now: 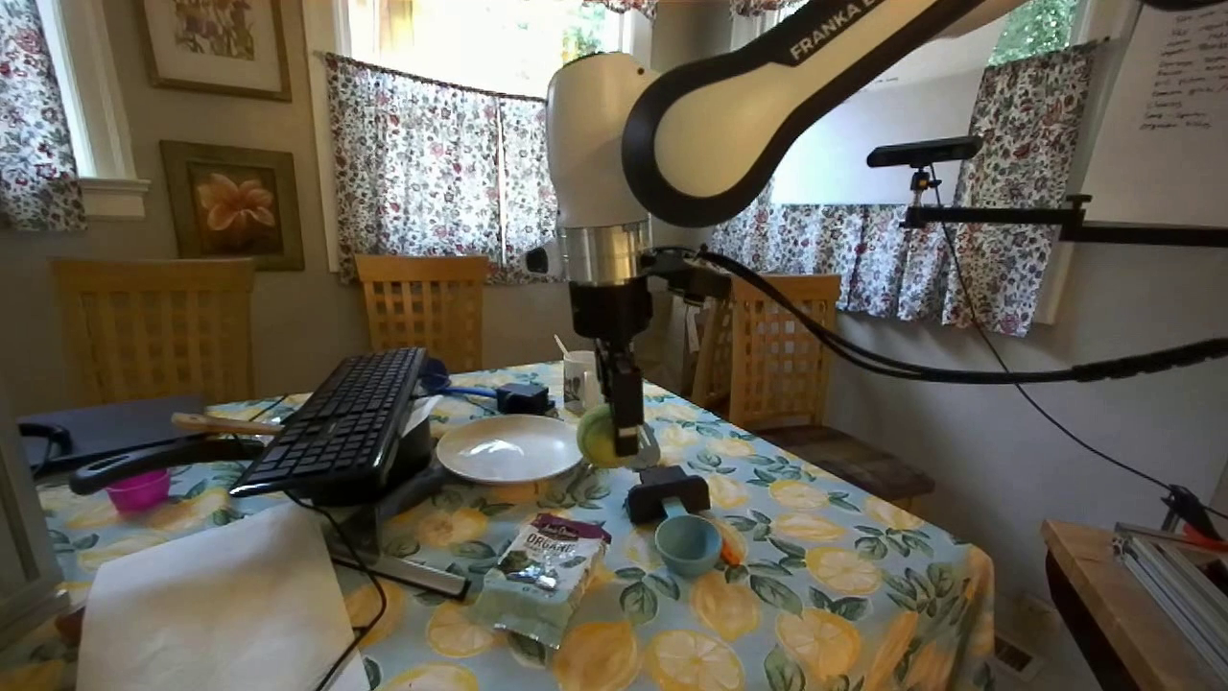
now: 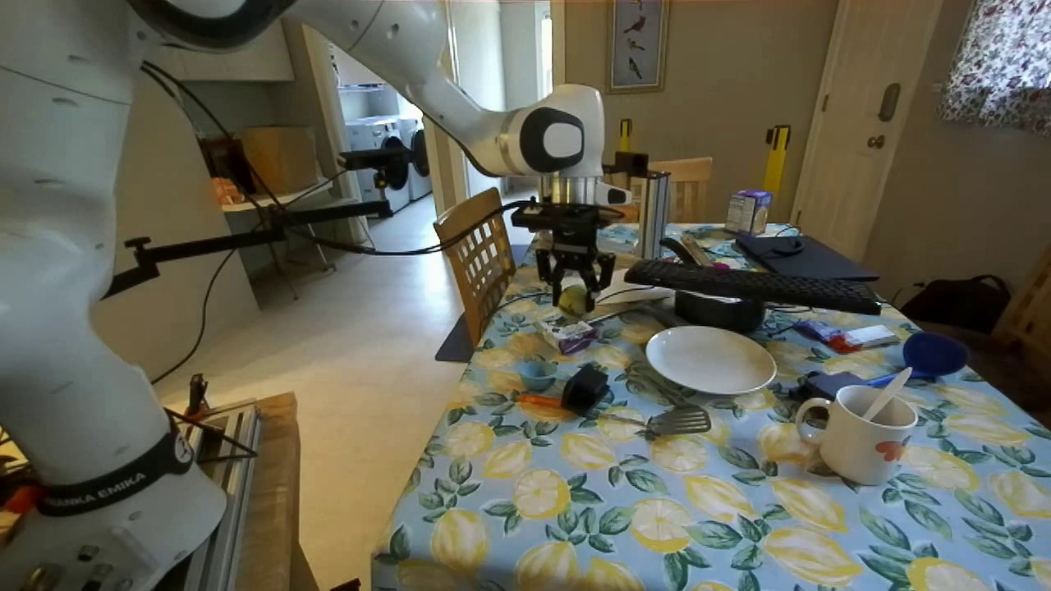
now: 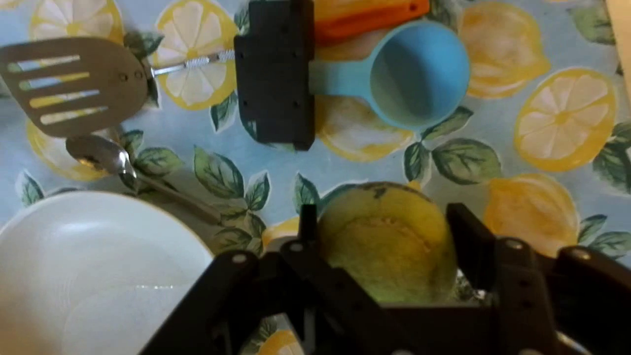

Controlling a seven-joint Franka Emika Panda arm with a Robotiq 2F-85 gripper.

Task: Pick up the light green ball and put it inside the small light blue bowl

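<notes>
The light green ball (image 1: 596, 438) is held in the air above the table between the fingers of my gripper (image 1: 627, 443). In the wrist view the ball (image 3: 387, 251) fills the space between the two black fingertips (image 3: 382, 224). It also shows between the fingers in an exterior view (image 2: 573, 301). The small light blue bowl (image 1: 688, 549) has a short handle and stands on the tablecloth, apart from the gripper. It also shows in the wrist view (image 3: 419, 74) at upper right and in an exterior view (image 2: 538, 375). Its inside looks empty.
A black block (image 3: 276, 74) covers the bowl's handle, with an orange handle (image 3: 369, 19) beside it. A slotted spatula (image 3: 79, 84), a spoon (image 3: 103, 153), a white plate (image 1: 510, 448), a snack bag (image 1: 547, 576), a mug (image 2: 866, 435) and a raised keyboard (image 1: 336, 422) are around.
</notes>
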